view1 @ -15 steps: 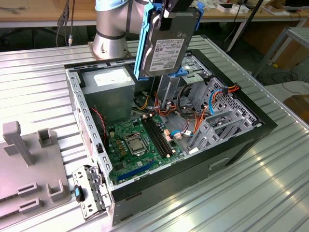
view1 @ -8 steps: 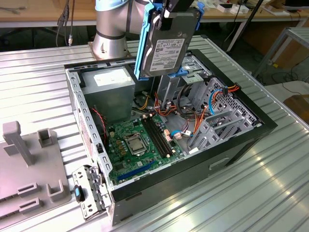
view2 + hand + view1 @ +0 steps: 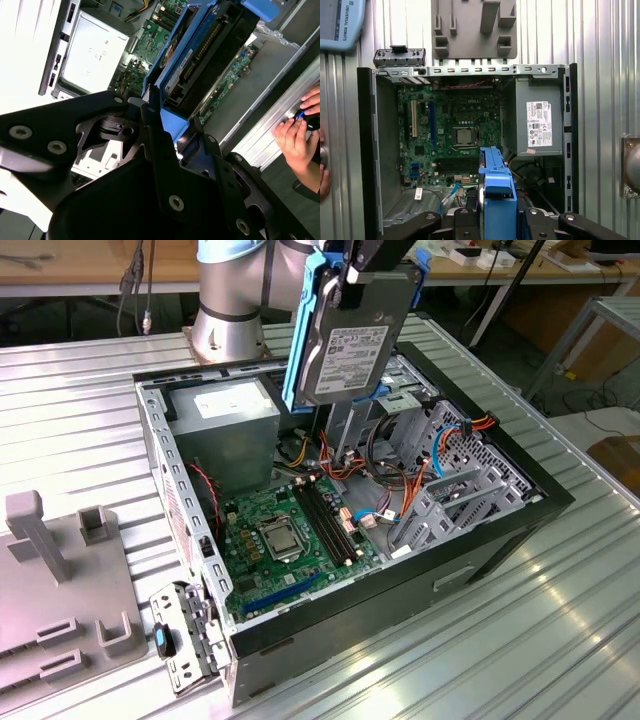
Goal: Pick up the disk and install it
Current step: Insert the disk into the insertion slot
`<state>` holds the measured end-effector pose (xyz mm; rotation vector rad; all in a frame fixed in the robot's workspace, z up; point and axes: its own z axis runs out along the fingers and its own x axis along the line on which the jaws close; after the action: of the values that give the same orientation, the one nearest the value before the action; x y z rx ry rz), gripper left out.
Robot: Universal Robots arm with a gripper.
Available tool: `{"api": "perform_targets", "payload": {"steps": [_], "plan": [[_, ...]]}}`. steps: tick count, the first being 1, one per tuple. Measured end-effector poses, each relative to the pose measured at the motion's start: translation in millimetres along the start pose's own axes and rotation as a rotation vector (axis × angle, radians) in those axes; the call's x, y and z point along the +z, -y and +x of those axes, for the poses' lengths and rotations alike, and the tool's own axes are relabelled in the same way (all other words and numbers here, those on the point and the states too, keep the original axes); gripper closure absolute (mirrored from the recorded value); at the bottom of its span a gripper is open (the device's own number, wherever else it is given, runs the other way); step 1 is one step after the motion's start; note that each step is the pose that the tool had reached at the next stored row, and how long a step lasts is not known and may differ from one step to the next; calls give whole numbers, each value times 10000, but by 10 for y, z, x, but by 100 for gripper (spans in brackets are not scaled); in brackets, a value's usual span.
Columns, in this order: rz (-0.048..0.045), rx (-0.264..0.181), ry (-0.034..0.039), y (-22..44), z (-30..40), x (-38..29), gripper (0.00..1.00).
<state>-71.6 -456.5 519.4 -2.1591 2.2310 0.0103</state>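
In the exterior view the disk [image 3: 345, 340], a dark grey slab with a white label and bright blue rails, hangs upright above the open computer case [image 3: 500, 530]. My gripper [image 3: 357, 282] is shut on its top edge. In the second wrist view the black fingers [image 3: 155, 145] clamp the blue rail of the disk [image 3: 200, 45], with the motherboard beyond. In the first wrist view the disk [image 3: 496, 192] shows edge-on as a blue strip between the gripper's black links [image 3: 495, 222], over the case's drive end.
The case holds a green motherboard [image 3: 285, 535], a grey power supply box [image 3: 225, 425], metal drive cages [image 3: 450, 475] and loose cables. A grey fixture plate [image 3: 60, 580] lies at the exterior view's left. A person's hands [image 3: 297, 132] rest beside the case, and a hand [image 3: 323, 165] shows at the table edge.
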Motion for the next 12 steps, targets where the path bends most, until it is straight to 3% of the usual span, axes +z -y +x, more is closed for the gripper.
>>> {"api": "perform_targets", "payload": {"steps": [2, 5, 8, 12], "plan": [[-1, 1, -11, 10, 43, 0, 63], [-1, 0, -13, 82, 77, 7, 63], [-1, 0, -37, 263, 73, 20, 63], [-6, 0, -39, 433, 97, 34, 63]]}}
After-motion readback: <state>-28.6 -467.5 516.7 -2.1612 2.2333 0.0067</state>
